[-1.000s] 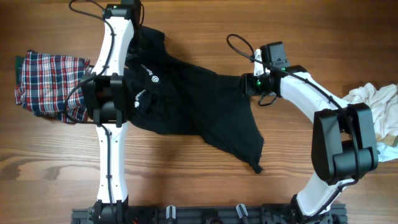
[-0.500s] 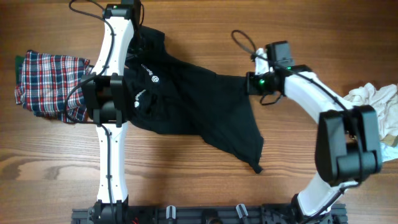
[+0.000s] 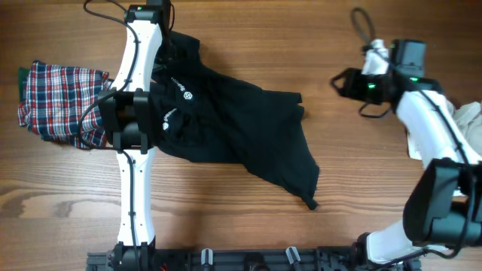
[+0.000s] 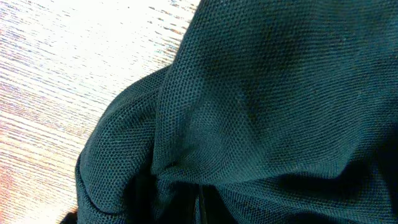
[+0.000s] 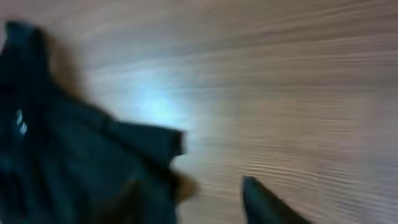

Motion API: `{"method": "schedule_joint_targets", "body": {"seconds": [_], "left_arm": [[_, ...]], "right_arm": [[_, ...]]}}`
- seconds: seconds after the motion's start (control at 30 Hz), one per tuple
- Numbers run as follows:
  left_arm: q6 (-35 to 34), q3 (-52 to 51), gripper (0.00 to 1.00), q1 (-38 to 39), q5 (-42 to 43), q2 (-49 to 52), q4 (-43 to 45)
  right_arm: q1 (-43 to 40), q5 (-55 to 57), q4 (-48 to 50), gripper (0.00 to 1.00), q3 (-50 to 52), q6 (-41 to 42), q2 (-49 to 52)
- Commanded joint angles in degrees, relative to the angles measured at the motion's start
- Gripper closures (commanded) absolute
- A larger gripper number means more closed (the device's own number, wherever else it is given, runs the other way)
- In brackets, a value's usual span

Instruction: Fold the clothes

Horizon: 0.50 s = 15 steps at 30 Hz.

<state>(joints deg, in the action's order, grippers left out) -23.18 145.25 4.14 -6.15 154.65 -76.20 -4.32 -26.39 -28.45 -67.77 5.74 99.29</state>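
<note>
A black polo shirt (image 3: 241, 135) with a small white chest logo (image 3: 188, 96) lies crumpled across the middle of the table. My left gripper (image 3: 167, 41) is at the shirt's far left end, under its own arm. In the left wrist view its jaws (image 4: 200, 205) are shut on a bunched fold of the black fabric (image 4: 261, 93). My right gripper (image 3: 345, 81) hangs open over bare wood, well to the right of the shirt's right edge (image 3: 300, 102). The blurred right wrist view shows one dark fingertip (image 5: 264, 199) and the shirt (image 5: 74, 155) at the left, nothing between the fingers.
A red-white-navy plaid garment (image 3: 60, 102) lies folded at the left edge, partly under the left arm (image 3: 129, 124). White and pale clothes (image 3: 461, 124) are piled at the right edge behind the right arm (image 3: 429, 135). Wooden table (image 3: 248, 218) all around.
The right gripper has opened, let go of the shirt's right edge and pulled away to the right. The edge now lies flat. The left arm has not moved.
</note>
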Motion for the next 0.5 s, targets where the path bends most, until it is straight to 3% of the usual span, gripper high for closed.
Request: {"method": "schedule_joint_targets", "body": {"seconds": [0.0,0.23,0.27,0.3,0.4,0.43,0.47], "left_arm": [[0.4,-0.3,0.95,0.6,1.2,1.8,0.5],[0.4,-0.3,0.96,0.6,1.3,1.8,-0.6],[0.4,-0.3,0.96,0.6,1.6,1.8,-0.7],[0.4,-0.3,0.96,0.6,1.7,1.8,-0.7],[0.4,-0.3,0.96,0.6,2.2,1.8,-0.7],[0.4,-0.3,0.96,0.6,2.3,1.8,-0.7],[0.4,-0.3,0.96,0.6,2.3,1.8,-0.7]], "right_arm": [[5.9,-0.3,1.1,0.42,0.8,4.2,5.4],[11.1,-0.7,6.9,0.42,0.8,9.4,16.1],[11.6,-0.9,7.0,0.46,0.8,9.4,16.9],[12.2,-1.2,7.5,0.51,0.8,9.4,17.5],[13.8,-1.9,9.2,0.87,0.5,9.2,17.4],[13.7,-1.0,9.4,0.96,0.1,9.3,17.4],[13.3,0.2,9.3,0.96,-0.5,9.2,17.0]]}}
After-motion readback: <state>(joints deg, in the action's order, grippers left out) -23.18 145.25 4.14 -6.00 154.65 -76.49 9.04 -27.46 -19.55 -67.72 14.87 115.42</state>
